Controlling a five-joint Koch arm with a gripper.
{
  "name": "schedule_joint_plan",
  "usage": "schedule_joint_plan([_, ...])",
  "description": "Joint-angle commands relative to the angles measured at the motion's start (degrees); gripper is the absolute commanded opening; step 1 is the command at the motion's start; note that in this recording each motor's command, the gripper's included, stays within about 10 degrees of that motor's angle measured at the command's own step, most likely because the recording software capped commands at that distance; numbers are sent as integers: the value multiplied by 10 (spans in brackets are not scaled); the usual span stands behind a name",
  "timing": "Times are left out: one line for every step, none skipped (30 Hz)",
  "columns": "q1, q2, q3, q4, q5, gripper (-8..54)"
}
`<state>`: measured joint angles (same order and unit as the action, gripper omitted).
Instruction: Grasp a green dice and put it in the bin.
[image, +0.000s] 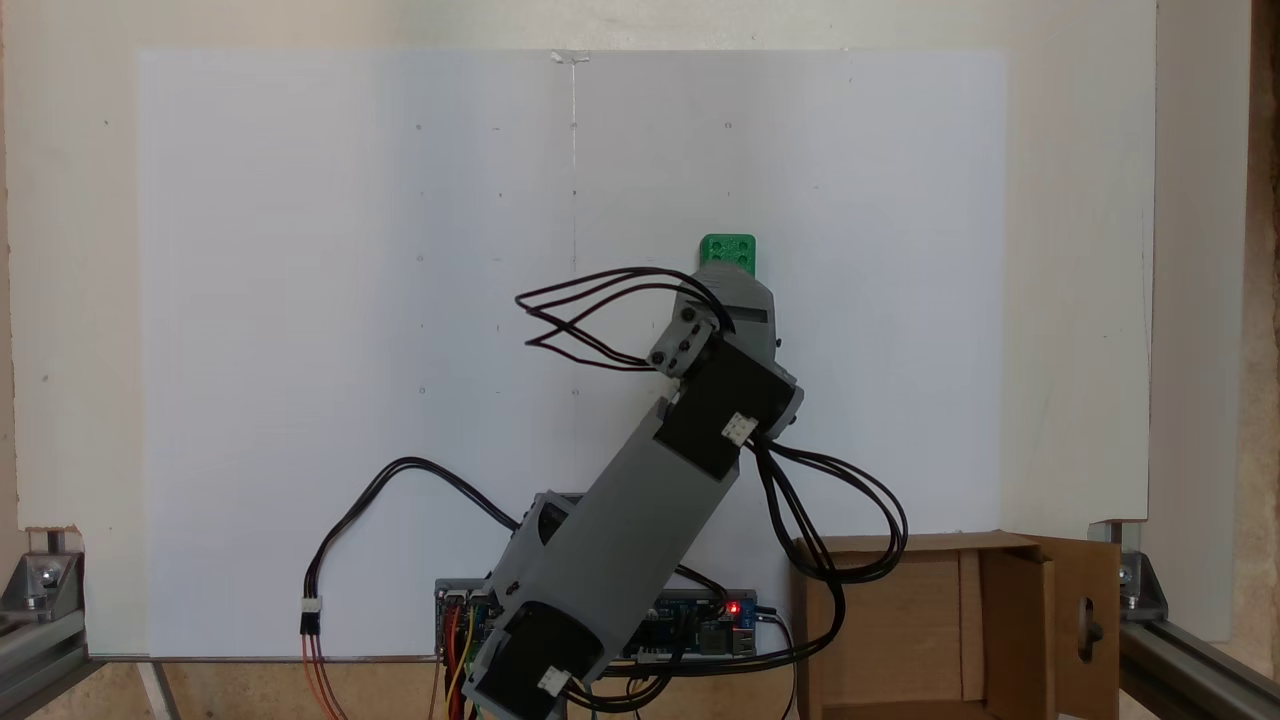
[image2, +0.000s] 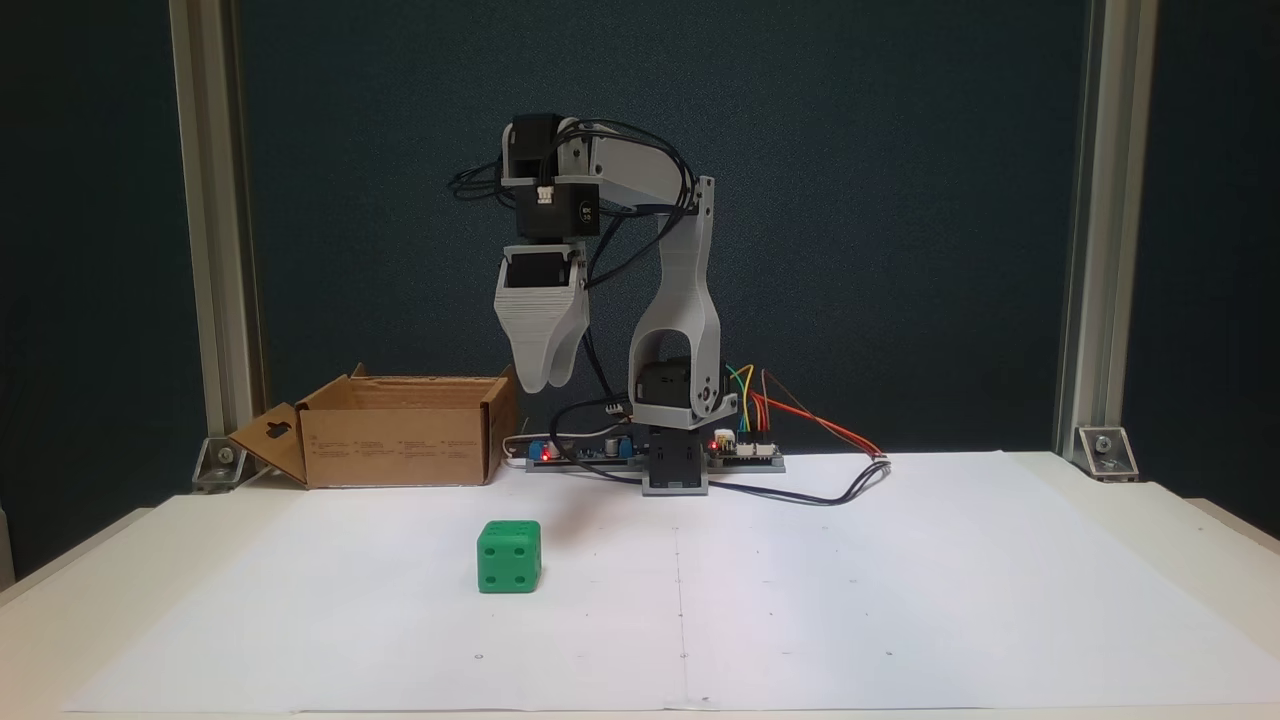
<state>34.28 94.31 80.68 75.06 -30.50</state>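
Right, nearest the front camera sits the green dice, alone on the white paper covering the table, a four-pip face towards that lens. Nothing touches it. From the top-down fixed view, the green dice peeks out just beyond my wrist housing, so I'm roughly lined up over it.

Up above hangs my hand, pointing straight down, well clear of the dice and holding nothing. The two jaws taper to what looks like two tips side by side from here; whether there's a gap between them, I honestly cannot tell.

Further back, the bin stands near my base, flaps up, the keyhole flap splayed outwards. It's at the lower right in the top-down view.

So I judge this as the approach: dice not yet grasped. Next I need to spread the jaws wide enough to straddle the cube, then descend squarely on it before closing.
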Motion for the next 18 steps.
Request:
schedule_joint_plan([2, 3, -48, 40, -47, 455])
schedule_joint_plan([1, 2, -49, 38, -47, 455])
schedule_joint_plan([0, -6, -52, 35, -47, 456])
schedule_joint_plan([-1, -12, -54, 31, -47, 456])
schedule_joint_plan([-3, -15, -56, 21, -47, 456])
schedule_joint_plan([-5, -24, -62, 19, -47, 456])
schedule_joint_plan([-9, -31, -65, 18, -46, 457])
schedule_joint_plan([-11, -41, -71, 17, -46, 457])
schedule_joint_plan([-13, -52, -77, 17, -46, 456])
schedule_joint_plan([-16, -62, -82, 16, -46, 457])
schedule_joint_plan([-18, -70, -88, 14, -46, 457])
schedule_joint_plan([-22, -82, -96, 12, -45, 456])
schedule_joint_plan([-24, -91, -104, 11, -44, 456])
schedule_joint_plan([-26, -102, -111, 9, -43, 456])
schedule_joint_plan([-27, -109, -116, 4, -41, 456])
schedule_joint_plan([-28, -118, -120, -1, -40, 456])
schedule_joint_plan([-29, -124, -120, -6, -40, 456])
schedule_joint_plan([-30, -133, -120, -15, -38, 456])
